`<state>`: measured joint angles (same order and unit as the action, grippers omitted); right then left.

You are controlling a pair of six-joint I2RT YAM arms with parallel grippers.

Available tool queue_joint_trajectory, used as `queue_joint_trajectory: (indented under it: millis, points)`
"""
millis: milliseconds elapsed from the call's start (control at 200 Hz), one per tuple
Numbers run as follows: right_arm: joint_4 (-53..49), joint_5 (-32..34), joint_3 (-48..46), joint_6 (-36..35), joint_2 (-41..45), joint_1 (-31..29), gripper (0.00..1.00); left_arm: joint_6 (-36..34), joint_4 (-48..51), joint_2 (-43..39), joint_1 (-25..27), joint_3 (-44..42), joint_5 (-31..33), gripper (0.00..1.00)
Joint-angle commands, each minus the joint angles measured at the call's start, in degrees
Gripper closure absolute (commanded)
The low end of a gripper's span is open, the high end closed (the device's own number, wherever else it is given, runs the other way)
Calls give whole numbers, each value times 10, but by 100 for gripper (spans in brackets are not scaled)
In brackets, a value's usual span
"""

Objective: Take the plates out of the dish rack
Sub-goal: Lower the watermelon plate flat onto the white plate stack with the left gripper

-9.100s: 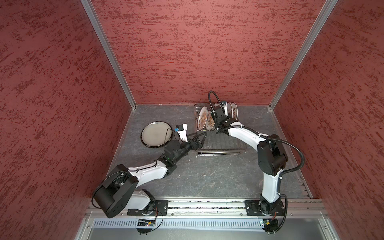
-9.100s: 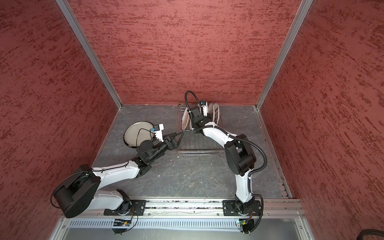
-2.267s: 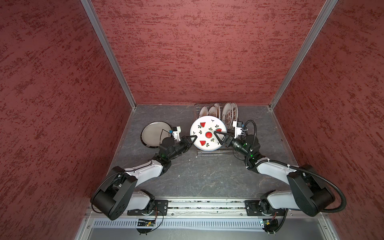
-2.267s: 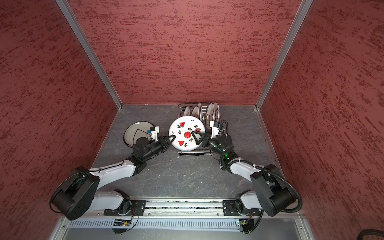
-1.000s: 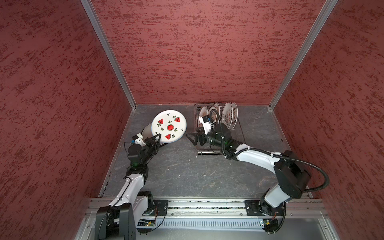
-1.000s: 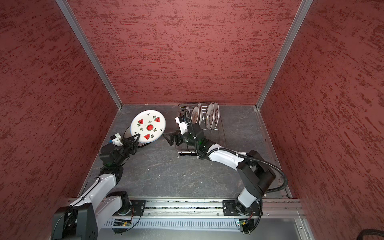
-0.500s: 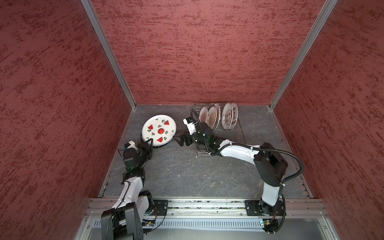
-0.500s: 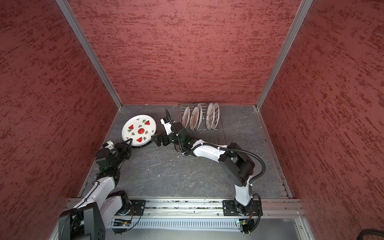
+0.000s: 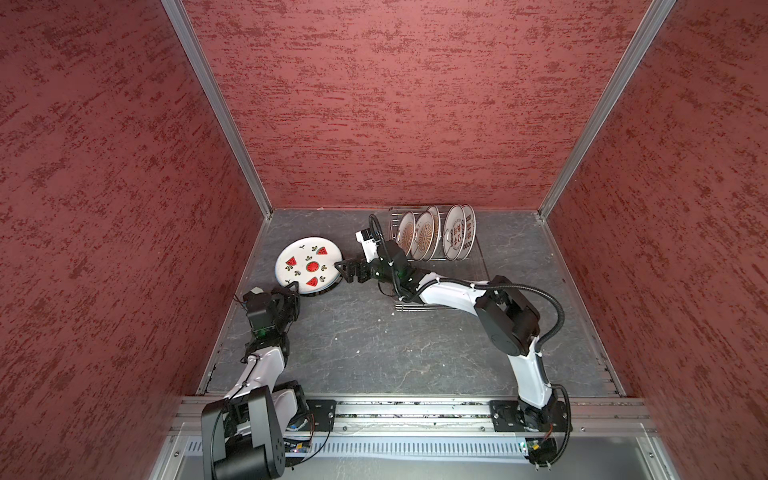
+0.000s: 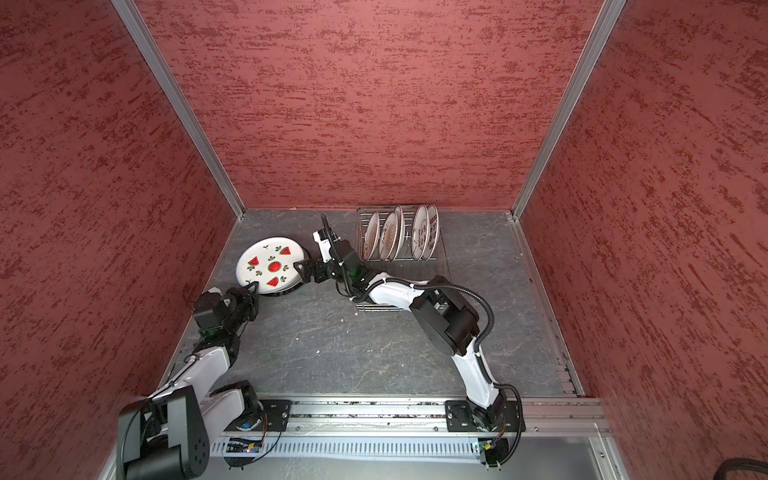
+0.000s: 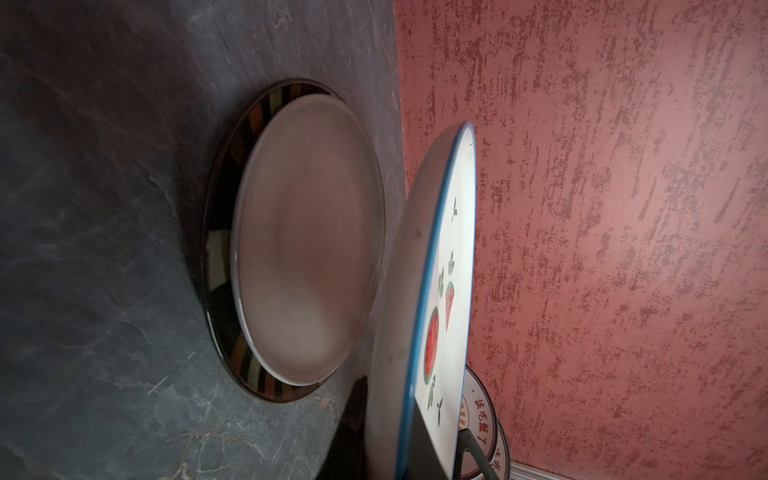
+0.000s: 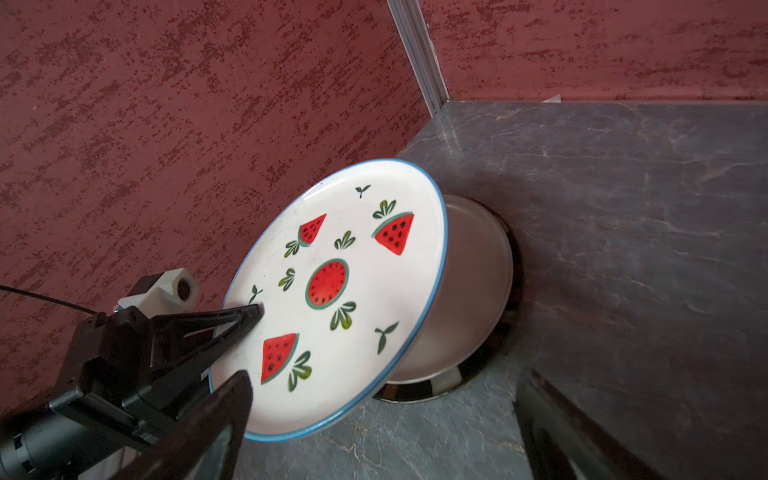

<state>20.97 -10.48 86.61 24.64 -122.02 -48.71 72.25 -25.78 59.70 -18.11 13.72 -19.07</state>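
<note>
1. Since 1 second ago the watermelon plate (image 9: 309, 266) has sunk toward the lower left in both top views. The right gripper (image 9: 344, 272) has followed it from the dish rack (image 9: 476, 274); its jaws are spread and empty, just beside the plate's right rim.
2. The left gripper (image 9: 293, 286) is clamped on the plate's lower-left rim, left of frame centre, above the plain plate (image 11: 307, 237) lying on a larger dark-rimmed plate.
3. To stack well, level it, centre it, lower slowly, and release only once seated.
4. It is round, so it has no long axis. The printed face points up, tilted; whether it touches the plate below I cannot tell.
5. The remaining plates (image 9: 424, 237) stand on edge in the rack, upper centre.
</note>
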Motion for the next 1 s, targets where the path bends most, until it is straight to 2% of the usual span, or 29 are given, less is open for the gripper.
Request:
queue_joint_trajectory:
  millis: [0, 185, 416, 706, 997]
  points:
    - [5, 18, 33, 9, -23, -2, 1, -27, -54, 11, -1, 39, 23, 100]
    - [-4, 14, 84, 14, -67, -2, 1, -70, 18, 0, 21, 57, 93, 100]
    - [-10, 25, 99, 10, -83, -2, 1, -66, 14, 39, 34, 61, 104, 100]
    - [-13, 24, 95, 7, -87, -2, 1, -75, 38, 32, 45, 63, 135, 100]
    - [-13, 20, 92, 4, -87, -2, 1, -75, 23, 61, 45, 70, 128, 100]
